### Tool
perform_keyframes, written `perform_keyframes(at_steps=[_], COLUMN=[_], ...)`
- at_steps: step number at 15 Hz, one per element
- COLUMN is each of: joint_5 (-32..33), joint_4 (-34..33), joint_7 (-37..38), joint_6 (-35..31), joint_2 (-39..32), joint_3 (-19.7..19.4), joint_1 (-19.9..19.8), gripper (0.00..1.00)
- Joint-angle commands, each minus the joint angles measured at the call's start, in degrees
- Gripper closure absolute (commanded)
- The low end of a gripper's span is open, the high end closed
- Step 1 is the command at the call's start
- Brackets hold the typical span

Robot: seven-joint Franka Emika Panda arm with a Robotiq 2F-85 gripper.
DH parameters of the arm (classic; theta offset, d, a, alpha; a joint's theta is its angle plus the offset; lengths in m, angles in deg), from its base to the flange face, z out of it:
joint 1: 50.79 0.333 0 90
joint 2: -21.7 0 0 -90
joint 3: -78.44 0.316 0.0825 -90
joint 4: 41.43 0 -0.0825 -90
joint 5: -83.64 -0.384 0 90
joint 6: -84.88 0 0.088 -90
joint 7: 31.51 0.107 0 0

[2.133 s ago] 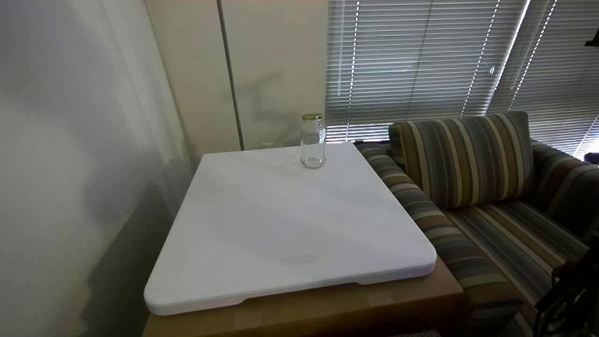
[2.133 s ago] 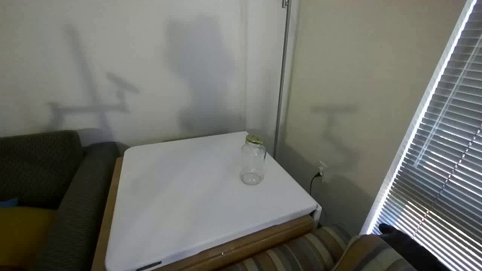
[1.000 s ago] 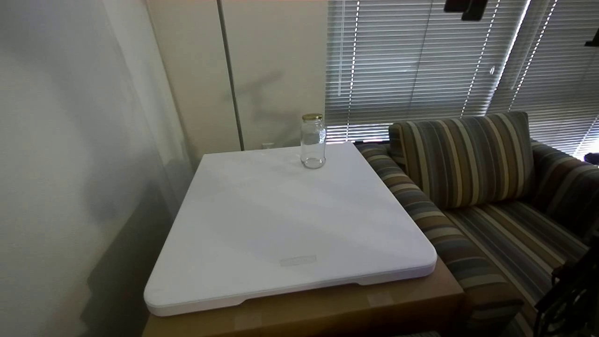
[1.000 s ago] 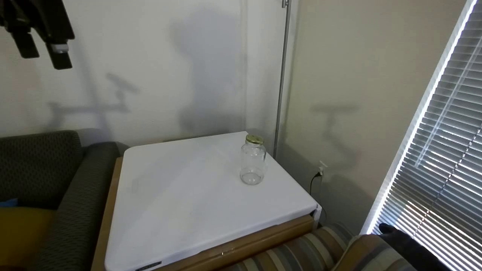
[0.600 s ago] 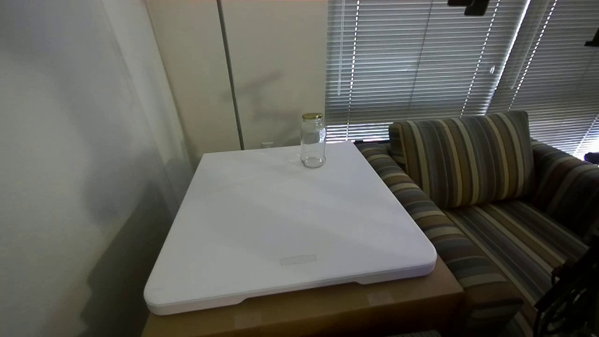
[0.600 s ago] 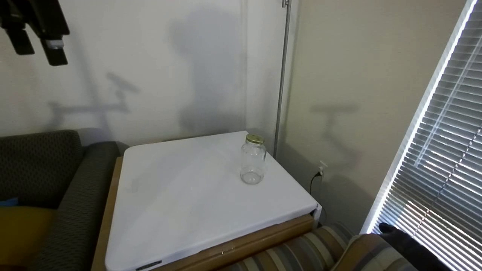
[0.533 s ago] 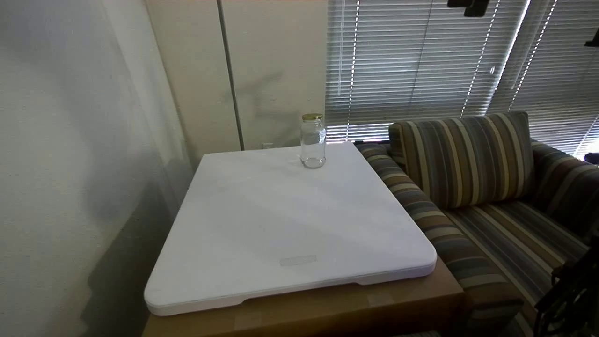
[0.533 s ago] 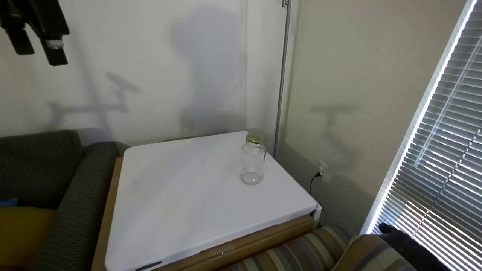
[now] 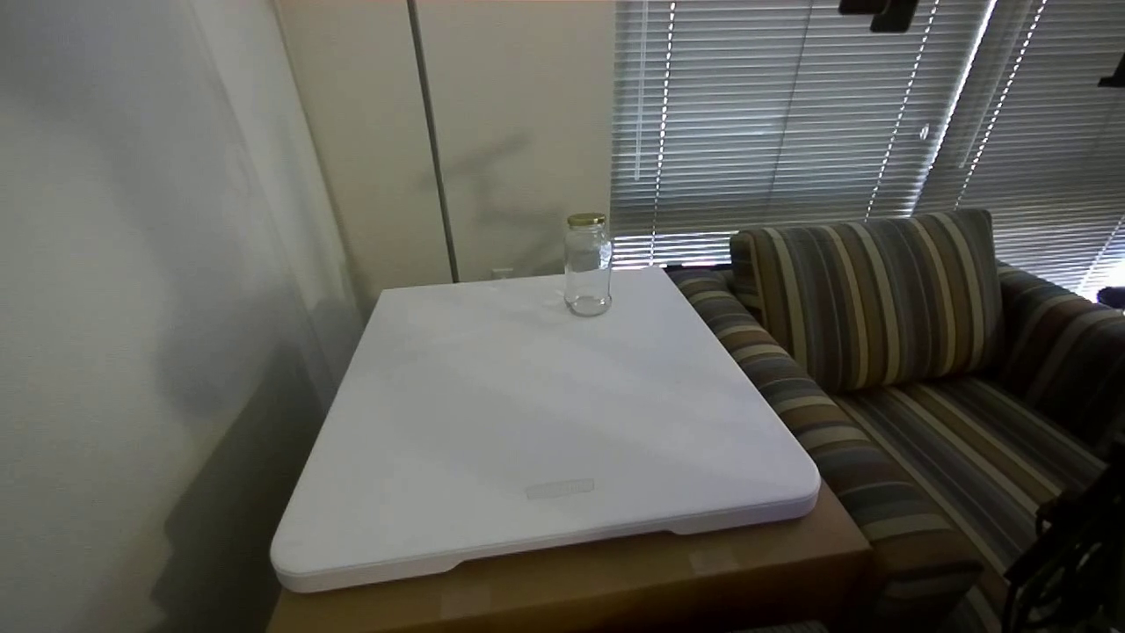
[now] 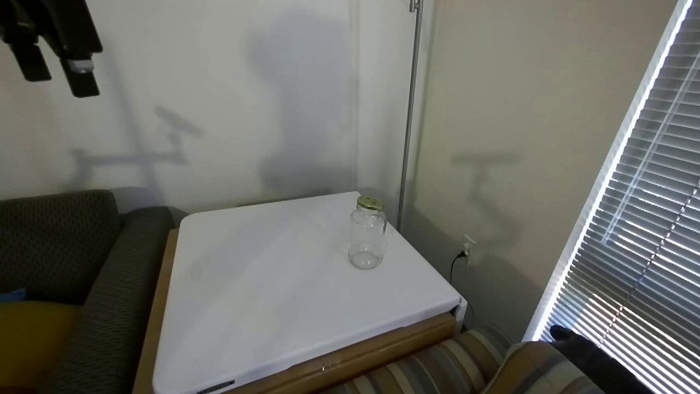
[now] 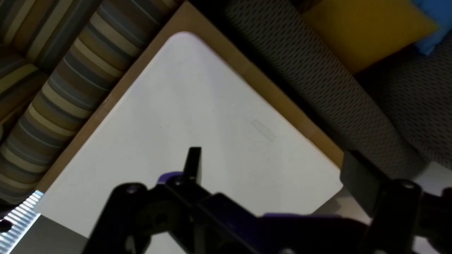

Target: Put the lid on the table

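The lid [image 9: 586, 219] is a small round gold-yellow cap sitting on top of a tall clear glass jar [image 9: 587, 272]. The lid [image 10: 369, 203] and the upright jar [image 10: 366, 241] show in both exterior views; neither shows in the wrist view. The jar stands on the table [image 9: 545, 396], a white round-cornered top over a brown base. The table [image 10: 262, 284] also fills much of the wrist view [image 11: 197, 106]. My gripper [image 10: 59, 82] is high above the table, well apart from the jar, with its fingers spread. In the wrist view, the gripper [image 11: 272, 158] is open with nothing between its fingers.
A striped sofa [image 9: 866, 299] stands against one side of the table. A dark sofa [image 10: 126, 273] with a yellow pillow [image 10: 38, 339] is along another side. Walls, a thin metal pole [image 10: 410, 120] and window blinds [image 9: 729, 132] lie beyond the table.
My gripper has come into view at the top of both exterior views since two seconds ago. It shifted slightly up after that and is now nearly still. The jar and lid have not moved.
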Motion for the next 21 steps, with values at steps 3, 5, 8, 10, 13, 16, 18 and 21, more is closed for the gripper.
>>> perform_keyframes(at_steps=[3, 5, 8, 10, 13, 16, 18, 21], joint_5=[-0.2, -0.2, 0.2, 0.5, 0.8, 0.4, 0.4, 0.3], joint_4=[-0.1, -2.4, -6.6, -9.2, -12.2, -14.7, -16.2, -18.5], joint_7=[-0.2, -0.2, -0.1, 0.0, -0.1, -0.5, -0.7, -0.9], joint_6=[0.2, 0.8, 1.1, 1.0, 1.3, 1.7, 2.0, 2.5], joint_2=[0.0, -1.7, -5.0, -6.9, -9.3, -11.5, -12.8, -14.8], joint_3=[0.6, 0.6, 1.0, 1.4, 1.5, 1.2, 1.1, 0.9], joint_1=[-0.6, -0.6, -0.6, -0.6, -0.8, -0.9, -1.0, -1.3], gripper=[0.00, 0.00, 0.00, 0.00, 0.00, 0.00, 0.00, 0.00])
